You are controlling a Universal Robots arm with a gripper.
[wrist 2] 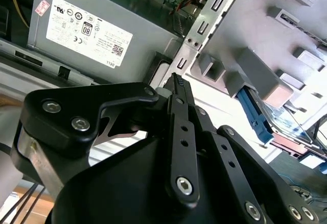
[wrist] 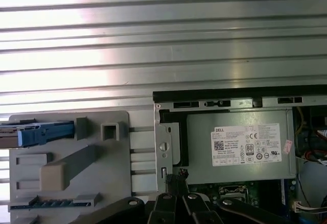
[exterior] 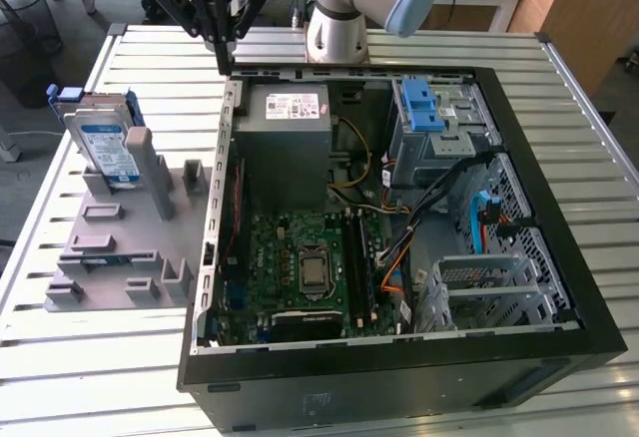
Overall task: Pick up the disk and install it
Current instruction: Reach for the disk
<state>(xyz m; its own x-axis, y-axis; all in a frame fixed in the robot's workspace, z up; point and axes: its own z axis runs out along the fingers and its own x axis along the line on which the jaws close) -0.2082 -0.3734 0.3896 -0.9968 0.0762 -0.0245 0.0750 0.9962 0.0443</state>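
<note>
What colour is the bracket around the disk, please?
Blue; the disk shows best in the exterior view.

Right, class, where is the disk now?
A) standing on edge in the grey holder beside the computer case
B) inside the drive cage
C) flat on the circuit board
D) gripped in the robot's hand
A: the disk stands on edge in the grey holder, at the exterior view's left of the computer case, while the hand hangs apart from it over the case's edge.

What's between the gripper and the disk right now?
In the exterior view, only bare slatted table separates the gripper, over a corner of the case, from the disk standing in its grey holder.
</note>
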